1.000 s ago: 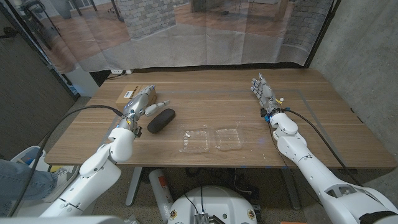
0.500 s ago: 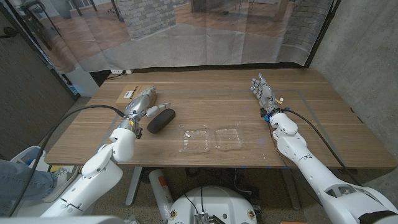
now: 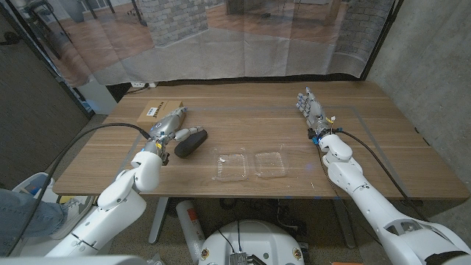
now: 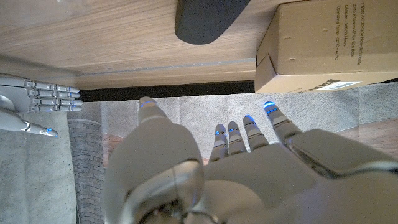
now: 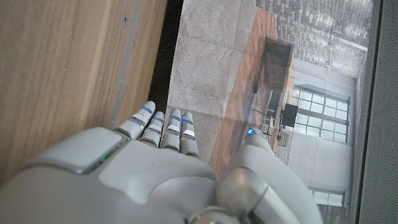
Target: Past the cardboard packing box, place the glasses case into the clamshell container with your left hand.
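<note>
glasses case point(image 3: 190, 142), long axis diagonal on table point(image 3: 257, 118)

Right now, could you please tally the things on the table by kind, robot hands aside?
Glasses case: 1
Cardboard box: 1
Clamshell container, open: 1
Total: 3

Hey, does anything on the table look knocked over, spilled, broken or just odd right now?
Nothing stands out. The glasses case lies whole beside the left hand, and the clamshell container sits open, nothing spilled.
</note>
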